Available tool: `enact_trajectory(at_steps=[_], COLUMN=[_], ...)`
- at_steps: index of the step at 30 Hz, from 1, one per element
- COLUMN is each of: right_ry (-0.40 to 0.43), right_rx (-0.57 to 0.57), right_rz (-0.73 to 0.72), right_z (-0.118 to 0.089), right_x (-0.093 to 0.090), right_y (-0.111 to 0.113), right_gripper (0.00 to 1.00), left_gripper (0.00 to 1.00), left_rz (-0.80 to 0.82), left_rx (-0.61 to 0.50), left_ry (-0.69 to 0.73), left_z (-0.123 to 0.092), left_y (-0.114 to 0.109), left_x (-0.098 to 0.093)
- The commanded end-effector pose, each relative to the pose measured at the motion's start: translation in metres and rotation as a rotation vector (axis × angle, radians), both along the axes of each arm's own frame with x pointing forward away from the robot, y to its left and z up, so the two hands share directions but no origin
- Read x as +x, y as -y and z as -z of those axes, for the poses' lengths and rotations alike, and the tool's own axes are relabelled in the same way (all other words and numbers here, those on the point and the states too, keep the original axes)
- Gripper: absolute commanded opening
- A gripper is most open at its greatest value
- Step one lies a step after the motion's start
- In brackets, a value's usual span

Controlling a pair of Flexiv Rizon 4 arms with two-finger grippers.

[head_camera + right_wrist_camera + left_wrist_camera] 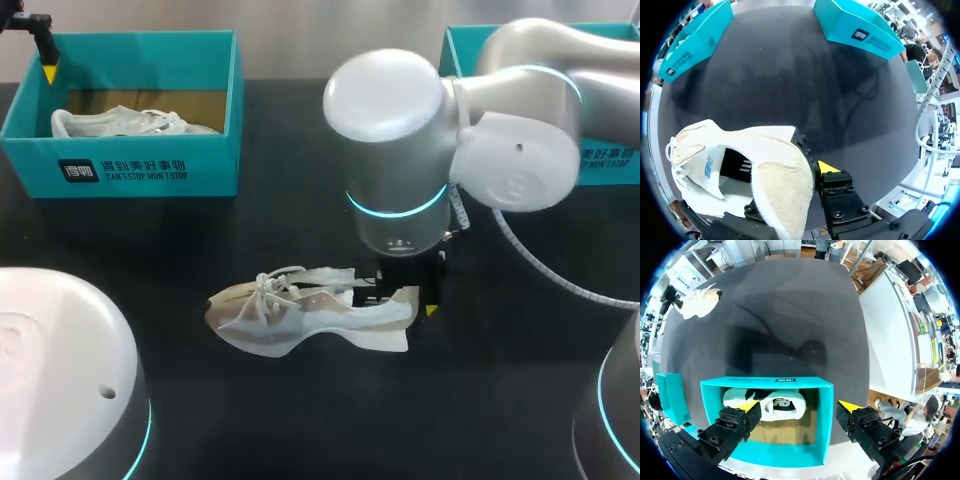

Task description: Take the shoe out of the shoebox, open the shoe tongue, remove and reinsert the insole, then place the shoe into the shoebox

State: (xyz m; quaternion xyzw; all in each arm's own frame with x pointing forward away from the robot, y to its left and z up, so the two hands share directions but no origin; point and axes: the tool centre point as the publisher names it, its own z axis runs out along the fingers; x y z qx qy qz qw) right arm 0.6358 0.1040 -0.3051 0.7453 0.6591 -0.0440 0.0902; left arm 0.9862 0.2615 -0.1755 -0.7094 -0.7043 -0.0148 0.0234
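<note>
We're over the middle of the desk (300, 420), where the shoe (290, 310) hangs in the air, held by our right gripper. Its toe points to our left and its heel is under our right arm. Our right fingers (836, 192) are down at the heel opening, drawn in and pinching the heel (782, 192). Only one yellow tip shows in the right wrist view. The other is inside the shoe's opening, behind that cream, fleecy heel, so we read the pinch from how the heel runs between them.

What shows there is the shoe's own heel and side. We can't say from here whether an insole is on its way out or back in, or isn't being moved at all. We judge this to be the carry before the shoe is set down on the desk, with the boxing yet to come.

Nothing pins the shoe down, so it moves along with our right arm.

At the far left corner, our left fingers (737, 422) hang spread wide above the left shoebox (120, 170), holding nothing. A second shoe (130, 122) sits inside that box. That arm is well apart from the work, likely to leave the right arm room. The right shoebox (458, 55) sits at the far right, half hidden behind our right arm, and we can't see its inside.
</note>
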Motion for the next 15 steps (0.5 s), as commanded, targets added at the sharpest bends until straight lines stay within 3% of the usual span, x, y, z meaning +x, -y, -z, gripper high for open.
enact_trajectory(at_steps=[1,7,15], right_ry=[0.004,-0.02,0.004], right_rx=[-0.017,0.011,0.072], right_rz=[0.018,0.017,-0.024], right_z=[0.012,0.043,0.052], right_x=[-0.005,-0.015,-0.022], right_y=[-0.007,-0.01,-0.011], right_gripper=[0.0,0.0,0.0], left_gripper=[1.0,1.0,1.0], left_rz=[0.0,0.0,0.0], left_rx=[0.002,0.002,0.002], left_ry=[0.003,0.003,0.003], left_z=[0.0,0.0,0.0], left_y=[0.0,0.0,0.0], left_x=[-0.002,-0.002,-0.002])
